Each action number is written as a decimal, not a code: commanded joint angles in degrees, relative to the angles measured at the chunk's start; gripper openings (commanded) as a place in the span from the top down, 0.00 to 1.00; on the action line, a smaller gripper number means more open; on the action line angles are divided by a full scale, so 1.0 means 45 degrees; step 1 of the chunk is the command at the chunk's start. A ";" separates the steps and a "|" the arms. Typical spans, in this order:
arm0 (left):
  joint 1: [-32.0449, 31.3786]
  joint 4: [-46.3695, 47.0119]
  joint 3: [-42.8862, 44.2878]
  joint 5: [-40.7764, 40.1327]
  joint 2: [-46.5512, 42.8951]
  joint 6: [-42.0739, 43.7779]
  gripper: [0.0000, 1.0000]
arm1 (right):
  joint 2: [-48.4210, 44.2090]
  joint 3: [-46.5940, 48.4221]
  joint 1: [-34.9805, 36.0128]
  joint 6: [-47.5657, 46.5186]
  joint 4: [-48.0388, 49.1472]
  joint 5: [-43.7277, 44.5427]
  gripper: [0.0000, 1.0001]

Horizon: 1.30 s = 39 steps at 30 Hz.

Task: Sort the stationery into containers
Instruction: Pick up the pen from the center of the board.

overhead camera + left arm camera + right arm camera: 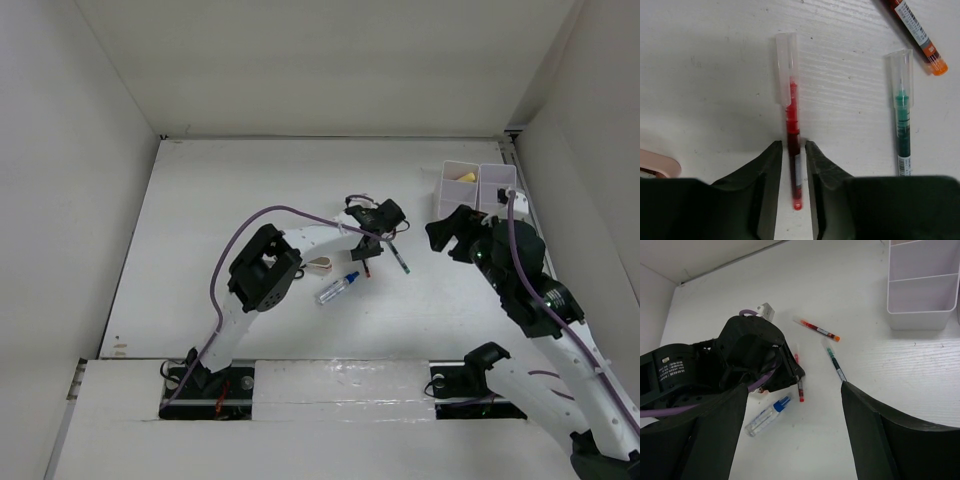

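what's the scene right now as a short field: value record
left gripper: fingers either side of the red pen, which lies on the table; contact unclear
right gripper: open, empty, by the bins
green pen: loose on the table, beside the red pen
orange-tipped pen: loose on the table
bottle: on its side, blue cap
bin contents: a yellow item in one bin

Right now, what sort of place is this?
Likely a lab test cell: plain white walls box in a white table, black-and-white robot arms bolted at its near edge, staged props like a thin red pen and white translucent plastic bins.
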 commanded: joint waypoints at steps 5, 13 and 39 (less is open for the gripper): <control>-0.0060 -0.0354 -0.0054 0.0541 0.0938 -0.0052 1.00 | -0.0358 -0.0014 -0.0195 -0.0176 0.0532 -0.0378 0.19; 0.0057 0.1187 -0.0462 0.0407 -0.0269 0.1685 1.00 | -0.0358 -0.0384 -0.0976 0.0117 0.1115 -0.1236 0.19; -0.0783 1.1815 -0.7965 0.5540 -0.8690 0.7899 1.00 | 0.2766 -0.2025 -0.1740 0.1523 0.7014 -0.5181 0.19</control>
